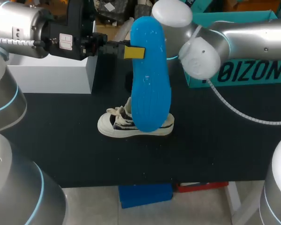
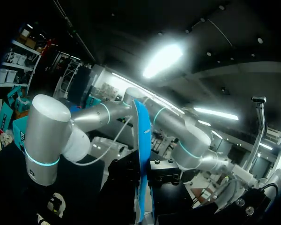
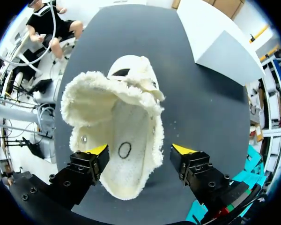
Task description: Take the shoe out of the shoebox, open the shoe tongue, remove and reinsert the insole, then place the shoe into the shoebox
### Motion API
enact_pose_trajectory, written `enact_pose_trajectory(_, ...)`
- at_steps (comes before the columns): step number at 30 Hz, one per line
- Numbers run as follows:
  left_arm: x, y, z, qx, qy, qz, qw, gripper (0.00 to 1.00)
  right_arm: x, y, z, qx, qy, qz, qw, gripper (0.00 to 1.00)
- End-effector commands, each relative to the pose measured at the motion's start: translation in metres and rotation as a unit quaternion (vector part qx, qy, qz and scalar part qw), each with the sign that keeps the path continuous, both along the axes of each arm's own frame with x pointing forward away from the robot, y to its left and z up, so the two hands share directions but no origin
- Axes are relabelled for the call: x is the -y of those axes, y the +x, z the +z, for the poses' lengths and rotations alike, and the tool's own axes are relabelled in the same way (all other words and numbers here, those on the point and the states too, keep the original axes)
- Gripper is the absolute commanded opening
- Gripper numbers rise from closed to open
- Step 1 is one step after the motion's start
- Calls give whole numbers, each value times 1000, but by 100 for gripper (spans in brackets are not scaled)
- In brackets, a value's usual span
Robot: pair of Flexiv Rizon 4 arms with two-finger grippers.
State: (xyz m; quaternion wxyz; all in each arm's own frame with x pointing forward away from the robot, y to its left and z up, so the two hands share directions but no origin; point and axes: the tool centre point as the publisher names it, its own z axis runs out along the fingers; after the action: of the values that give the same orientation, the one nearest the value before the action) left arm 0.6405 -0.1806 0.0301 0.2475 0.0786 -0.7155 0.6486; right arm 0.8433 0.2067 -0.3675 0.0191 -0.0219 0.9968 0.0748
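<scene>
Left pincer (image 1: 133, 52) pinched shut on the long edge of the blue insole (image 1: 150, 84), holding it upright above the table (image 1: 215, 150); I judged this left the shoe's mouth free and the insole ready to go back in; only one yellow tip showed in the head view, the other lay behind the insole; in the left wrist view the insole ran edge-on ahead and my tips did not show.

Right pincer (image 3: 140, 149) spread, straddling the heel end of the shoe (image 3: 117, 108), whose mouth gaped; probably posted to steady it; could not tell whether either finger touched the collar.

Head view: shoe on the table at six o'clock of the insole, heel half masked by it; right pincer hidden behind the insole; teal shoebox (image 1: 253, 70) at two o'clock of the shoe, partly covered by my right arm.
</scene>
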Motion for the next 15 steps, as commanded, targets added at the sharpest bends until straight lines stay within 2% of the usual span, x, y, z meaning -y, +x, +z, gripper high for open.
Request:
enact_pose_trajectory(1, 1, 0, -1, 0, 0, 1, 1000, 0, -15, 6, -8, -1, -112, 0, 994, 83)
enact_pose_trajectory(10, 1, 0, -1, 0, 0, 1, 1000, 0, -24, 6, -17, -9, -95, 2, 995, 80)
enact_pose_trajectory(15, 1, 0, -1, 0, 0, 1, 1000, 0, -23, 4, -27, -12, -74, -6, 997, 52)
